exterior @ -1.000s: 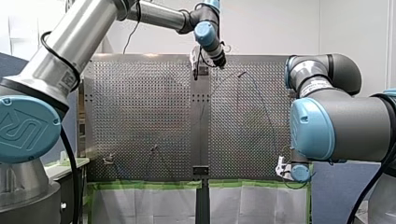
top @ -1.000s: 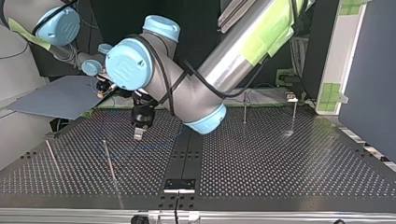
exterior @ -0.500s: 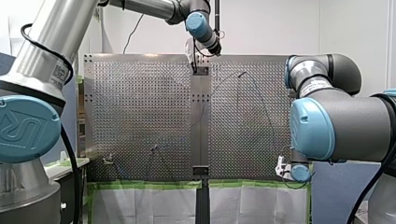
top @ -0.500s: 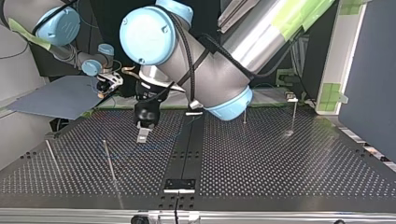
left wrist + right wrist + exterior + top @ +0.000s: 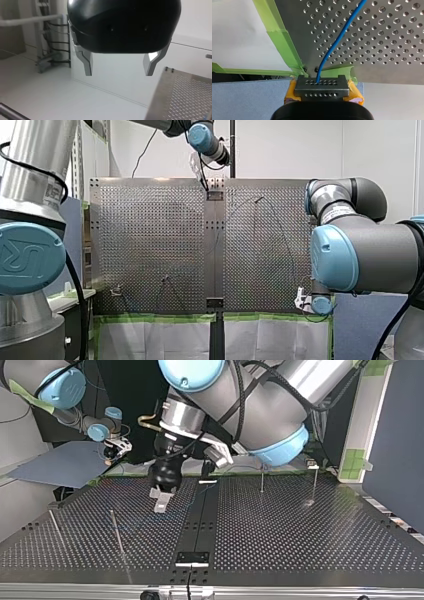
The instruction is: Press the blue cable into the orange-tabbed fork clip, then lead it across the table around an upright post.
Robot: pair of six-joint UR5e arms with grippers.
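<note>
The blue cable runs from my right gripper out over the perforated table. That gripper, with yellow pads, is shut on the cable's end at the table's taped corner. Over the plate the cable shows as a thin arc and as a faint blue line. My left gripper is open with nothing between its metal fingers. It hangs above the table, near the far edge in the front view. A small clip sits at the front view's near left.
Thin upright posts stand on the plate: two at the top view's left and two at its far right. A dark centre strip divides the table. Green tape lines the edge by my right gripper.
My left arm has lifted and swung: its gripper rose toward the far edge in the front view and came a little nearer in the top view. My right gripper has stayed put.
</note>
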